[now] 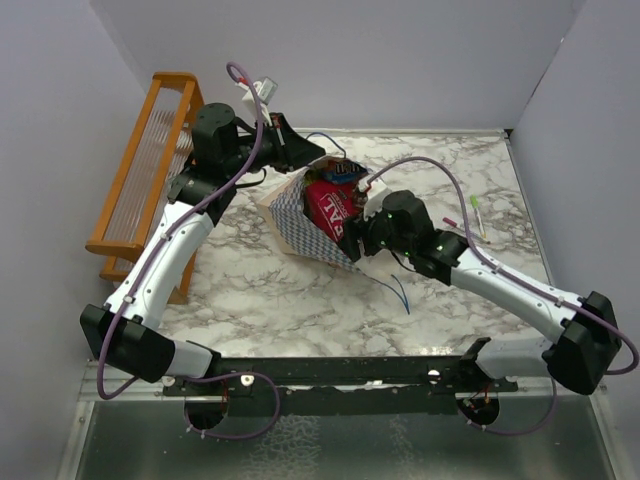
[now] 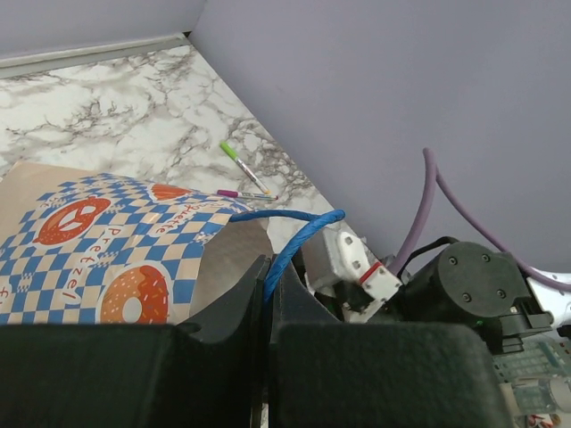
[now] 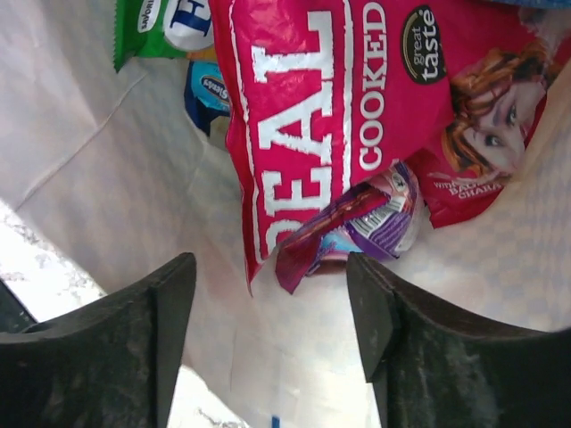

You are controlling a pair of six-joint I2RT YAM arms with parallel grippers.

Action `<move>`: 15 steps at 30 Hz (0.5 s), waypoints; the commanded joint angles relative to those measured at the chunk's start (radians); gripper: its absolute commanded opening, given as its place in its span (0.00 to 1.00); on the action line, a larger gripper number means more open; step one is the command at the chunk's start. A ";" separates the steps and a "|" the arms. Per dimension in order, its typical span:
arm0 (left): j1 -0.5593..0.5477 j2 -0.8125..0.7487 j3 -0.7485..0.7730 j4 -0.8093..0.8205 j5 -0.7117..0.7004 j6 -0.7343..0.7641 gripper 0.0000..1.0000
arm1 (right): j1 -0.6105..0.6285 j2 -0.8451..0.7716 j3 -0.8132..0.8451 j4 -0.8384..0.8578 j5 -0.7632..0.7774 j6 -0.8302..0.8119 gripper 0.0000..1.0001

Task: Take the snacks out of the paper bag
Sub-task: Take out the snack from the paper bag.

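The paper bag (image 1: pixel 292 215) lies tilted on its side mid-table, mouth toward the right; its checkered side also shows in the left wrist view (image 2: pixel 89 250). Inside are the pink-red packet (image 1: pixel 328 203) (image 3: pixel 339 107), a purple packet (image 3: pixel 357 223), a blue packet (image 3: pixel 207 94) and a green packet (image 3: pixel 143 27). My left gripper (image 1: pixel 290 150) (image 2: pixel 269 276) is shut on the bag's blue cord handle (image 2: pixel 299 242), holding it up. My right gripper (image 1: pixel 352 240) (image 3: pixel 272 294) is open at the bag's mouth, just short of the purple packet, touching nothing.
An orange wooden rack (image 1: pixel 140 180) stands at the left edge. A green pen (image 1: pixel 478 212) (image 2: pixel 241 165) and a purple pen (image 2: pixel 243 194) lie at the right. A loose blue cord (image 1: pixel 400 290) trails on the marble in front of the bag. Grey walls close in behind.
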 commanded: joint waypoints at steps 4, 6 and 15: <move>-0.017 -0.031 0.033 0.007 -0.007 -0.016 0.00 | 0.015 0.126 0.085 0.154 0.059 -0.109 0.80; -0.019 -0.027 0.038 -0.003 -0.005 -0.013 0.00 | 0.015 0.146 0.096 0.181 0.029 -0.123 0.86; -0.031 -0.033 0.040 -0.020 0.004 -0.024 0.00 | 0.016 0.269 0.135 0.300 0.028 -0.135 0.92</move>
